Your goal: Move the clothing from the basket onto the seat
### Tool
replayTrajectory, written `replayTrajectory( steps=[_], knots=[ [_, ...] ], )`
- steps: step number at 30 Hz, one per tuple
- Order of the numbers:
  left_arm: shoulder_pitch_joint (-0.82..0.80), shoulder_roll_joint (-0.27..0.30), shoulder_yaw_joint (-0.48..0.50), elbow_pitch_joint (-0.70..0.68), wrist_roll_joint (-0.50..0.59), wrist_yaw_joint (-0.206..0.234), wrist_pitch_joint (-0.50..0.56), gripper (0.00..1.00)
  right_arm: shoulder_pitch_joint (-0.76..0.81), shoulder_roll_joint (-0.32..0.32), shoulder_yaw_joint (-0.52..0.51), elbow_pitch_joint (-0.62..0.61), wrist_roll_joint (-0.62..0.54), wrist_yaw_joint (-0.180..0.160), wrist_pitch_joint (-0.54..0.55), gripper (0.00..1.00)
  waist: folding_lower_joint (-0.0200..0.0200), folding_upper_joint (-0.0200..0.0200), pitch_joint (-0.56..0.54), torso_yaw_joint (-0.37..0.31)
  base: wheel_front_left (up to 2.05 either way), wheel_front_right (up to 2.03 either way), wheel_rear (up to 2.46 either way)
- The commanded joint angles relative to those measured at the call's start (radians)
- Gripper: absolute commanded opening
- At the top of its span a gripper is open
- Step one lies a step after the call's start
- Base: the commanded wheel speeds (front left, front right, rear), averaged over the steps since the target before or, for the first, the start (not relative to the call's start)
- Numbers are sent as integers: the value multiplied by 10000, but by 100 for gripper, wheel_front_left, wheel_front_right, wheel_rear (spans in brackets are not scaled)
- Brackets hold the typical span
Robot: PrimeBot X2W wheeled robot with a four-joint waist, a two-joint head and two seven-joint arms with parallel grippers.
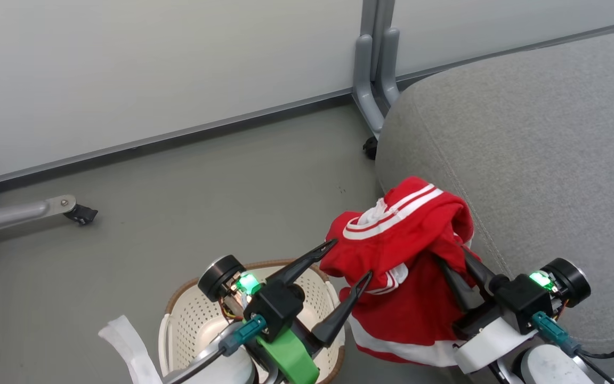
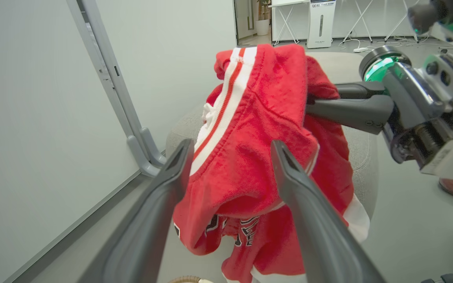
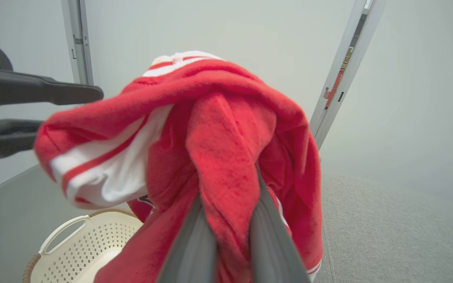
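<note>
Carry step: the right hand (image 1: 453, 266) is clenched on a fold of the clothing (image 1: 403, 240), which hangs from its fingers clear of the basket (image 1: 179, 314) below the released left hand (image 1: 351, 258); the next move probably calls for swinging it over the seat (image 1: 541, 133) beyond the right hand, then letting go.

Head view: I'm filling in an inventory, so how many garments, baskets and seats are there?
Garments: 1, the red clothing
Baskets: 1, the cream-white basket
Seats: 1, the grey seat
Total: 3
</note>
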Motion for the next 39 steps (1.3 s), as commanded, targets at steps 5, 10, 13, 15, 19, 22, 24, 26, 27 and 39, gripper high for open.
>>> replayTrajectory(
  steps=[5, 10, 13, 15, 19, 22, 24, 26, 27, 39],
  knots=[
    [-119, 95, -29, -41, 46, -11, 17, 100, -111, 70, -407, -281, -87, -14, -22, 0, 0, 0, 322, -655, 0, 0, 0],
    [-261, 147, -67, -68, 95, -38, 59, 100, -148, 158, -729, -482, -114, -14, -24, 0, 0, 0, 563, -1173, 0, 0, 0],
    [-366, 186, -84, -80, 108, -44, 67, 100, -137, 248, -897, -608, -124, -14, -22, 0, 0, 0, 706, -1496, 0, 0, 0],
    [-432, 202, -99, -89, 123, -68, 95, 100, -136, 304, -979, -687, -137, -14, -22, 0, 0, 0, 802, -1718, 0, 0, 0],
    [-515, 245, -135, -98, 175, -82, 148, 100, -133, 410, -1108, -797, -162, -14, -22, 0, 0, 0, 1000, -2141, 0, 0, 0],
    [-635, 284, -168, -122, 209, -115, 179, 100, -164, 482, -1179, -881, -178, -14, -22, 0, 0, 0, 1176, -2449, 0, 0, 0],
    [-683, 296, -199, -135, 211, -148, 233, 100, -196, 542, -1260, -953, -168, -14, -24, 0, 0, 0, 1292, -2619, 0, 0, 0],
    [-742, 320, -219, -147, 248, -152, 269, 100, -215, 610, -1329, -1019, -161, -14, -22, 0, 0, 0, 1434, -2794, 0, 0, 0],
    [-759, 330, -224, -148, 247, -161, 280, 100, -230, 631, -1349, -1042, -165, -14, -22, 0, 0, 0, 1475, -2843, 0, 0, 0],
    [-1019, 431, -370, -235, 316, -206, 445, 100, -460, 957, -1777, -1419, -81, -14, -22, 0, 0, 0, 2159, -3377, 0, 0, 0]
  ],
)
